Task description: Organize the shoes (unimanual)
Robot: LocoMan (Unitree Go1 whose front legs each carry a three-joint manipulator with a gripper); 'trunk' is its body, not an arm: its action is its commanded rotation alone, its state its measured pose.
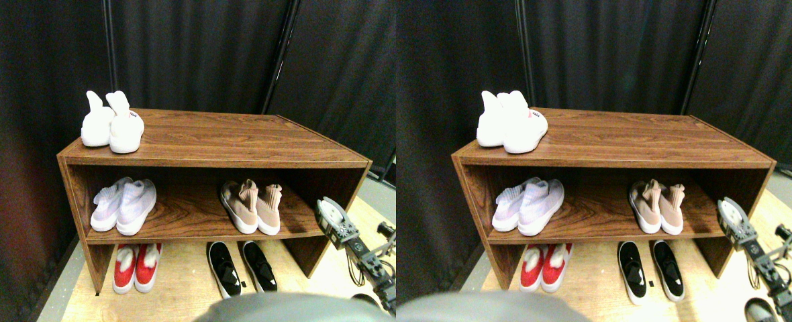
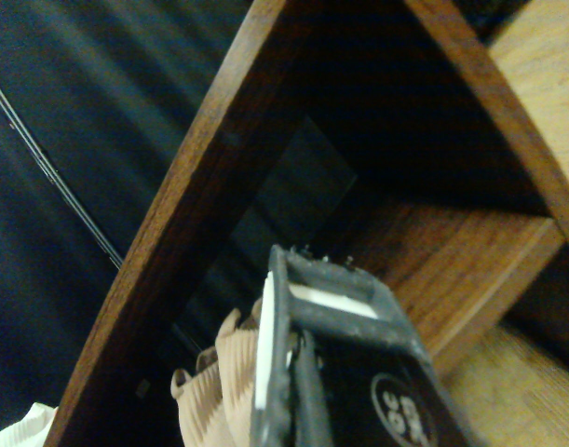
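Five pairs of shoes sit on and under a brown wooden rack point(image 1: 235, 137). A white pair point(image 1: 111, 124) stands on the top board at its left end. On the middle shelf, a pale-lavender pair point(image 1: 124, 204) is at the left and a dusty-pink pair point(image 1: 252, 204) at the right. On the floor below, a red pair point(image 1: 137, 266) lies left and a black pair point(image 1: 241, 268) right. My right gripper point(image 1: 332, 218) hovers just off the shelf's right end, apart from the pink pair, with nothing in it. The wrist view looks into the rack past the jaw point(image 2: 331, 279), with the pink cuffs point(image 2: 219, 372) beside it.
Dark curtains hang behind and to the left of the rack. The rack's right side panel point(image 1: 342, 194) stands close to my gripper. Pale wooden floor point(image 1: 188, 288) runs under and in front of the rack. My manipulator's arm and cables point(image 1: 369, 258) rise from the lower right.
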